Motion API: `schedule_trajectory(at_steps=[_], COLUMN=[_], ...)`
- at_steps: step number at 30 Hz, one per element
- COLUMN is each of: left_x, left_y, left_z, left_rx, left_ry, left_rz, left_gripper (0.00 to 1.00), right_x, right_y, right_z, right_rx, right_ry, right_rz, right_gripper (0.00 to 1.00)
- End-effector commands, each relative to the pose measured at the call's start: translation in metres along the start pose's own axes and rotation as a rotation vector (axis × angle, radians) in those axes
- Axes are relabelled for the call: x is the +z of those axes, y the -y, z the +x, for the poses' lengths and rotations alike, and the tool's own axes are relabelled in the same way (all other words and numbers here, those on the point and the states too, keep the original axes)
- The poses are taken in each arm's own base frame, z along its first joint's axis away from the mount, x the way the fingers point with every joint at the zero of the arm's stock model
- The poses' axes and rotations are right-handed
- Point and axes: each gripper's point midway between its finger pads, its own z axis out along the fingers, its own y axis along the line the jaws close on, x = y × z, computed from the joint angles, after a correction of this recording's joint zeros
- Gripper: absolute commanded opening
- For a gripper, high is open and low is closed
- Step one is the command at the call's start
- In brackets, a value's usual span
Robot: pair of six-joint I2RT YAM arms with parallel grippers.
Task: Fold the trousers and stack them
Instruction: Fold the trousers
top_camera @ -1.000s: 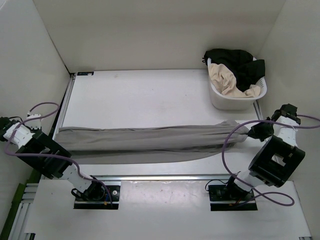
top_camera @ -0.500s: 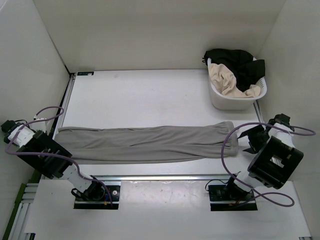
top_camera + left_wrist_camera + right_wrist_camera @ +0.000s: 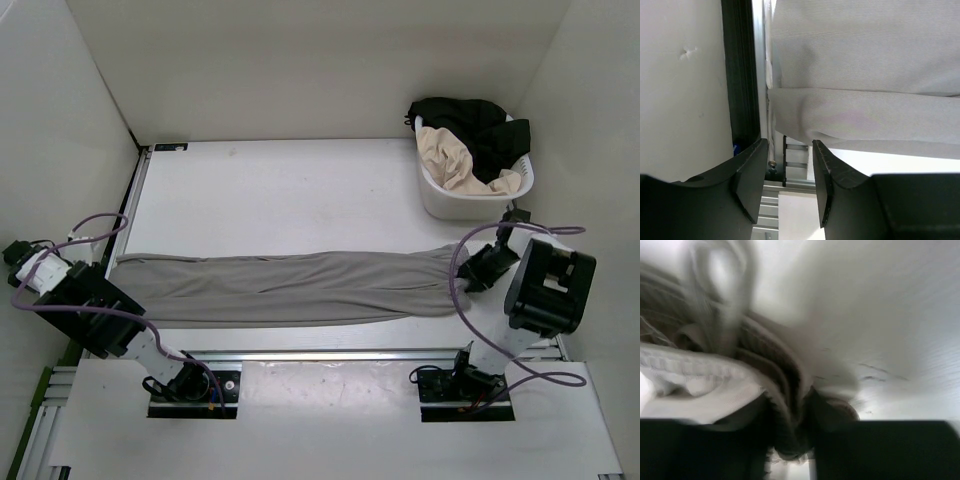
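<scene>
grey trousers (image 3: 290, 285) bunched at right hand (image 3: 790, 420) (view blurred)

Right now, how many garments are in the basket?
2: a black one at the back, a cream one at the front of the basket. Others may be hidden underneath.

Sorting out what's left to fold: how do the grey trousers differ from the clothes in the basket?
The trousers are one grey piece; the basket clothes are black and cream. The trousers lie stretched out along the table; the basket clothes sit crumpled in a heap. Both are soft cloth.
</scene>
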Motion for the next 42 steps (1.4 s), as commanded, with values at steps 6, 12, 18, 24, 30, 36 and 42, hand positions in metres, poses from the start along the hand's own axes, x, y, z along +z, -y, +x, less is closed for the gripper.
schedule_trajectory(at_steps=[6, 12, 18, 24, 30, 36, 42], left_x=[-0.026, -0.013, 0.011, 0.032, 0.057, 0.071, 0.079], left_y=[0.011, 0.057, 0.109, 0.156, 0.159, 0.152, 0.153], left_z=[-0.019, -0.042, -0.074, -0.111, -0.110, -0.093, -0.086], left_rx=[-0.004, 0.059, 0.132, 0.177, 0.130, 0.147, 0.135], left_ry=[0.088, 0.102, 0.066, 0.063, 0.005, -0.044, -0.072], left_rz=[0.019, 0.142, 0.267, 0.323, 0.271, 0.191, 0.196], left_gripper=[0.54, 0.59, 0.65, 0.67, 0.71, 0.71, 0.71], right_x=[-0.008, -0.066, -0.118, -0.130, -0.162, -0.156, -0.142], right_y=[0.017, 0.064, 0.060, 0.039, -0.016, -0.110, -0.160], right_z=[-0.020, -0.061, -0.098, -0.096, -0.079, 0.010, 0.095], right_rx=[0.057, 0.172, 0.117, -0.025, -0.210, -0.511, -0.614], right_ry=[0.045, 0.234, 0.377, 0.428, 0.558, 0.655, 0.672], right_rz=[0.095, 0.169, 0.210, 0.293, 0.334, 0.286, 0.125], right_gripper=[0.00, 0.00, 0.00, 0.00, 0.00, 0.00, 0.00])
